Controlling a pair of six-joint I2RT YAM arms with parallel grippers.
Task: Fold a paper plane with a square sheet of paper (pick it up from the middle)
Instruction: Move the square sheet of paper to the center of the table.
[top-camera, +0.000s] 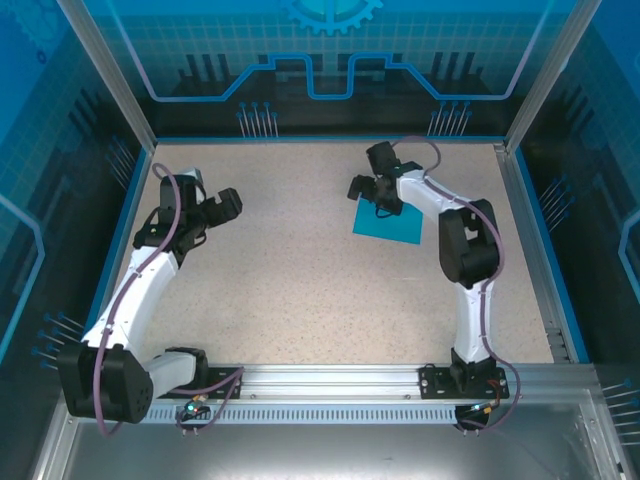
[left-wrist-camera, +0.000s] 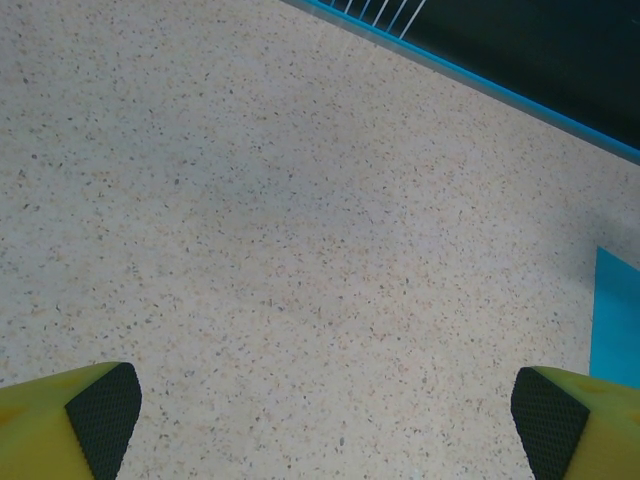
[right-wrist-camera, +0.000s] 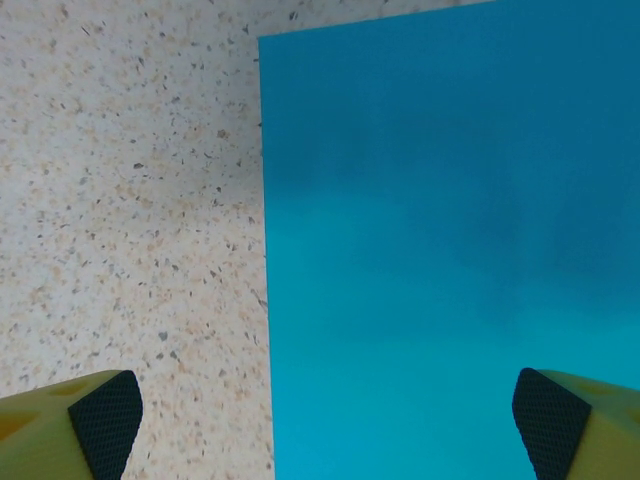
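Observation:
The square sheet of paper (top-camera: 390, 224) is teal-blue and lies flat and uncreased on the speckled table (top-camera: 300, 290), right of centre. My right gripper (top-camera: 373, 194) hovers open over the sheet's far-left corner. In the right wrist view the sheet (right-wrist-camera: 450, 250) covers the right two-thirds, its left edge running between the wide-apart fingertips (right-wrist-camera: 100, 420), and the right gripper (right-wrist-camera: 325, 425) holds nothing. My left gripper (top-camera: 220, 207) stands open over bare table at the left. In the left wrist view, the left gripper (left-wrist-camera: 325, 420) is empty and a strip of the sheet (left-wrist-camera: 618, 320) shows at the right. The paper plane is out of view.
Blue-edged walls (top-camera: 330, 140) close the table at the back and sides, with a blue border strip (left-wrist-camera: 480, 80) ahead of the left gripper. An aluminium rail (top-camera: 330, 380) carrying both arm bases runs along the near edge. Bare table lies between the two grippers.

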